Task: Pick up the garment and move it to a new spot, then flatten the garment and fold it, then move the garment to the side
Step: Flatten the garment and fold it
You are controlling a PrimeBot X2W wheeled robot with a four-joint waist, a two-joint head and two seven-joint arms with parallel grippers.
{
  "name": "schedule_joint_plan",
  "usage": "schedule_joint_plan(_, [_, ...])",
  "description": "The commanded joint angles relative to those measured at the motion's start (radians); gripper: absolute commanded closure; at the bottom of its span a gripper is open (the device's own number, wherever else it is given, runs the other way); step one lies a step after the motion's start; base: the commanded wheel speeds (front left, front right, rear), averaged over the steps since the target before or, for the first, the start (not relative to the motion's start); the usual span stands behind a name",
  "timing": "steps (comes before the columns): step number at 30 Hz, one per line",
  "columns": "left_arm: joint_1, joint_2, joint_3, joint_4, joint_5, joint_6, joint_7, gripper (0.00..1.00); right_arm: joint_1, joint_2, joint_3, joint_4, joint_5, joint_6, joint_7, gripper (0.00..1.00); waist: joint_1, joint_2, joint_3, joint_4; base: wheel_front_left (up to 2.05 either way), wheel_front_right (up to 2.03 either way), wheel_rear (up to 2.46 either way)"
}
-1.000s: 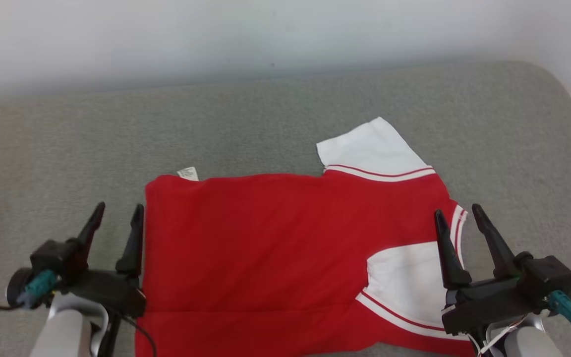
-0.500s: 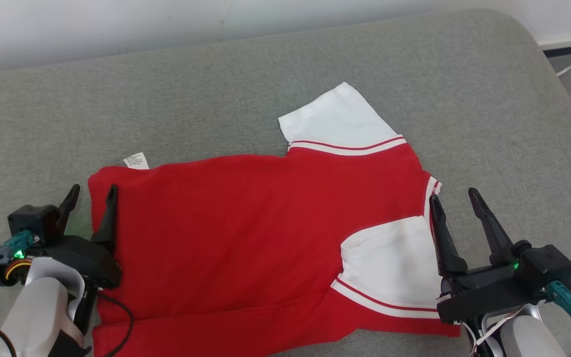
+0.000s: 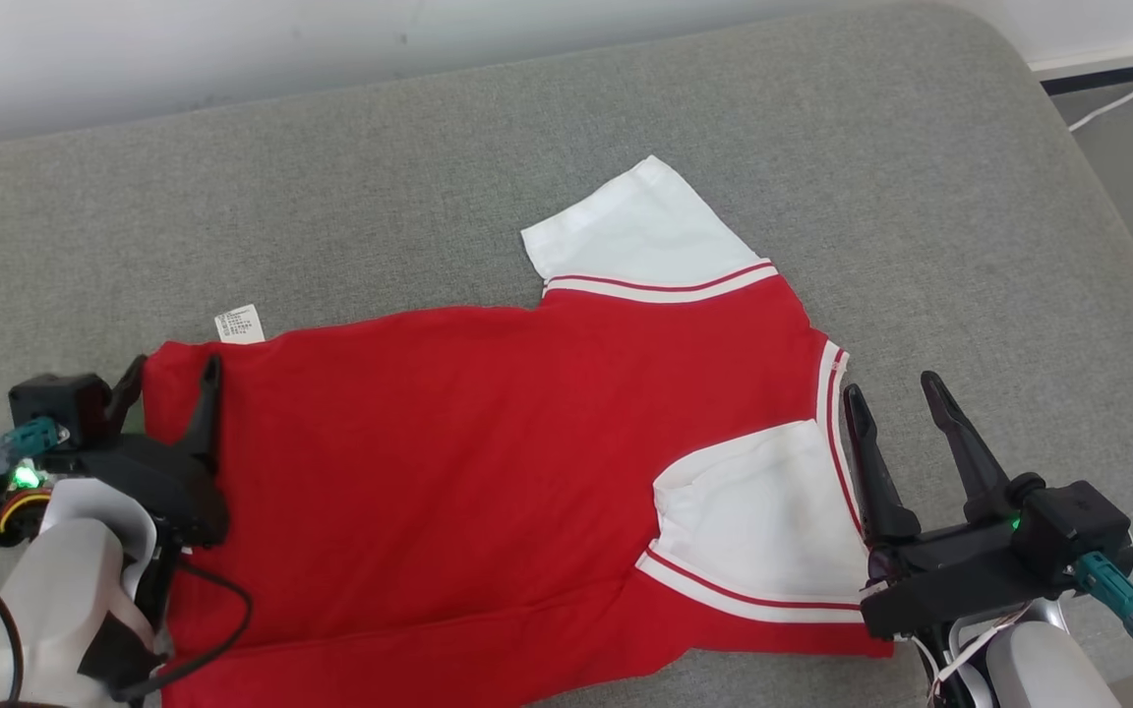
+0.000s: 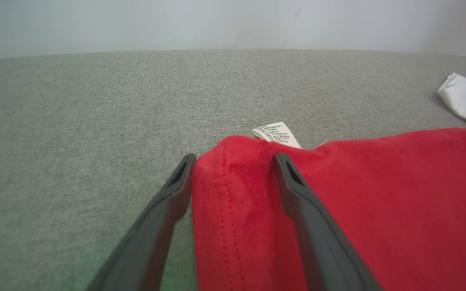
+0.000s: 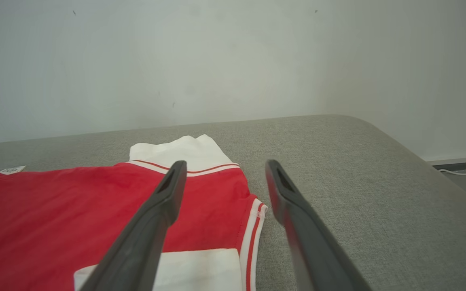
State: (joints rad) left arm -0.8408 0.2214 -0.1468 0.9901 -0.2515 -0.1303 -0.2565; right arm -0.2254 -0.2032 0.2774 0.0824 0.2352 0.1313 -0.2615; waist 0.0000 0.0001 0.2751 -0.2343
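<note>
Now, garment (image 3: 488, 442) corner between left fingers (image 4: 295, 194), neckline (image 3: 832, 433) beside right fingers (image 5: 291, 210); both pairs wide, empty

Soft, even, bright light; only faint shadows edge the shirt (image 3: 488, 442). A green lamp (image 3: 26, 479) tints the grey cushion (image 4: 178, 277) beside it. Wrist views bend at the edges, and the near fingers (image 4: 306, 226) look blurred

Grey fabric couch (image 3: 921, 177) against a pale wall (image 3: 134, 59).
</note>
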Motion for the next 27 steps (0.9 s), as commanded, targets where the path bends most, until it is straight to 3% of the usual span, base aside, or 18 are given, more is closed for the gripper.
schedule_joint_plan(1, [-0.011, 0.012, -0.011, 0.012, -0.009, 0.001, -0.004, 0.0, -0.006, -0.002, 0.001, 0.001, -0.004, -0.001, -0.005, 0.0, 0.0, -0.0001, 0.002, -0.003, 0.0, 0.0, 0.0])
schedule_joint_plan(2, [-0.019, 0.012, -0.017, 0.018, -0.017, 0.001, -0.004, 0.18, -0.004, -0.001, 0.001, 0.002, -0.006, -0.001, -0.005, 0.0, 0.0, -0.0001, 0.002, -0.004, 0.0, 0.0, 0.0])
schedule_joint_plan(3, [-0.023, 0.014, -0.022, 0.027, -0.024, 0.001, -0.005, 0.42, -0.003, 0.0, 0.001, 0.003, -0.008, -0.001, -0.005, 0.0, 0.0, -0.0001, 0.003, -0.004, 0.0, 0.0, 0.0])
schedule_joint_plan(4, [-0.027, 0.018, -0.028, 0.037, -0.03, 0.001, -0.005, 0.77, -0.003, 0.001, 0.0, 0.004, -0.008, -0.001, -0.005, 0.0, 0.0, -0.0001, 0.002, -0.005, 0.0, 0.0, 0.0])
schedule_joint_plan(5, [-0.03, 0.019, -0.037, 0.045, -0.035, 0.001, -0.005, 1.0, -0.004, 0.001, -0.001, 0.005, -0.007, -0.001, -0.005, 0.0, 0.0, -0.0001, 0.003, -0.005, 0.0, 0.0, 0.0])
schedule_joint_plan(17, [-0.009, 0.021, -0.051, -0.052, -0.051, 0.001, -0.01, 1.0, -0.076, -0.018, -0.012, 0.019, -0.037, -0.001, -0.005, 0.0, 0.0, -0.0001, -0.002, 0.041, 0.0, 0.0, 0.0])
schedule_joint_plan(27, [-0.012, 0.04, -0.081, -0.192, -0.033, 0.001, -0.01, 1.0, -0.433, -0.009, 0.055, 0.295, 0.02, -0.001, 0.193, 0.0, 0.0, -0.0001, 0.075, 0.077, 0.0, 0.0, 0.0])
